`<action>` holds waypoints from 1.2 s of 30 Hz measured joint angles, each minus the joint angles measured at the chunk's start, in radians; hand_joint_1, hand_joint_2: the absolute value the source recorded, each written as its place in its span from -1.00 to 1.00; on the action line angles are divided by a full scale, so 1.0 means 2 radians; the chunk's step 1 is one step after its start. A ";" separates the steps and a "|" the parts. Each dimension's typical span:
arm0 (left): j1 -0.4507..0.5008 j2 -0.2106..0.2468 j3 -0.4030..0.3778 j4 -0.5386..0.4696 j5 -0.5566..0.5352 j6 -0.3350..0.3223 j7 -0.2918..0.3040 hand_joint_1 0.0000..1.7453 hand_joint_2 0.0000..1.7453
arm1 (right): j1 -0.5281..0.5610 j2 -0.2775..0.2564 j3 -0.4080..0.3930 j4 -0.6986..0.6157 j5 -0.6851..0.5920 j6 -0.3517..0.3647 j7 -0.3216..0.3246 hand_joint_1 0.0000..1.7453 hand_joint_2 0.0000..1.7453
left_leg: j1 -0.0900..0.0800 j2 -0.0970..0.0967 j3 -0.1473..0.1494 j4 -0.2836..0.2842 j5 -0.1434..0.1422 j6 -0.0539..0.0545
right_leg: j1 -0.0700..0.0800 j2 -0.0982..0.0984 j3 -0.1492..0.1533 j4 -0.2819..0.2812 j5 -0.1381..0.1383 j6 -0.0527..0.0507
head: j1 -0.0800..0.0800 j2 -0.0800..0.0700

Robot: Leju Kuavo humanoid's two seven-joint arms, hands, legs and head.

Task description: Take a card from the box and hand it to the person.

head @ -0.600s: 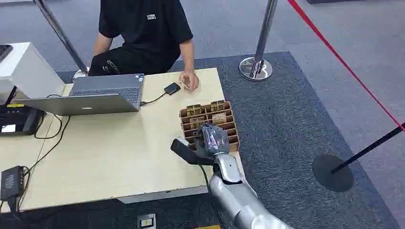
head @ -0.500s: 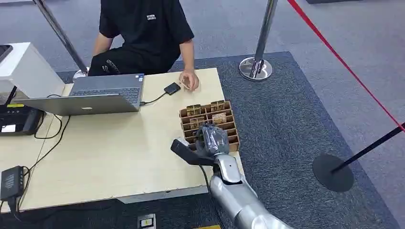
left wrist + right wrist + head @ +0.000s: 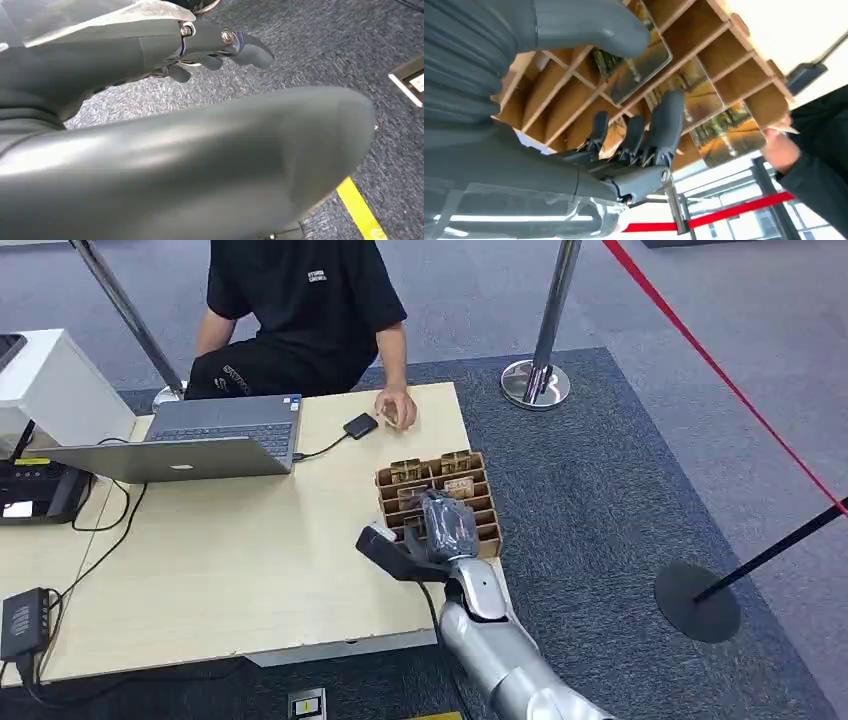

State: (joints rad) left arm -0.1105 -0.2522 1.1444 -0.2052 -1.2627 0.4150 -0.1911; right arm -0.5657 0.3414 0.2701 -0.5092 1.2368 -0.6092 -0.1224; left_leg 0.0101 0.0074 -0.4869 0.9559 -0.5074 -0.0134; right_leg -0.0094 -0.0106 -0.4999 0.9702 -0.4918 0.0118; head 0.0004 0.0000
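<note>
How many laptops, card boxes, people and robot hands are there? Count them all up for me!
laptop: 1
card box: 1
person: 1
robot hands: 2, the right hand over the card box and the left hand down by the floor
Total: 5

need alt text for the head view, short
The robot's right hand reaches down into a divided cardboard box of cards at the near right of a pale wooden table. A seated person waits across it beside an open laptop.
</note>
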 joint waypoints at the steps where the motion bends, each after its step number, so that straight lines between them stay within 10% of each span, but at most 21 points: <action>1: 0.000 0.000 0.001 0.000 0.000 0.000 0.000 -1.00 -1.00 | 0.000 0.000 0.000 -0.002 -0.001 0.000 -0.002 -0.10 1.00 | 0.000 0.000 0.000 0.000 0.000 0.000 | 0.000 0.000 0.000 0.000 0.000 0.000 | 0.000 0.000; 36: 0.000 0.002 0.006 0.000 -0.012 -0.005 -0.005 -1.00 -1.00 | -0.017 -0.016 -0.001 0.043 0.041 -0.016 0.051 -0.08 1.00 | 0.000 0.000 0.001 0.000 0.000 0.000 | 0.000 0.000 0.000 0.000 0.001 0.000 | 0.000 0.000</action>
State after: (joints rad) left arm -0.1107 -0.2491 1.1555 -0.2052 -1.2863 0.4044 -0.2014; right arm -0.5996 0.3090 0.2689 -0.4234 1.3188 -0.6409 -0.0199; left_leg 0.0101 0.0074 -0.4858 0.9560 -0.5065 -0.0135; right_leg -0.0094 -0.0106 -0.4990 0.9701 -0.4906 0.0111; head 0.0004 0.0000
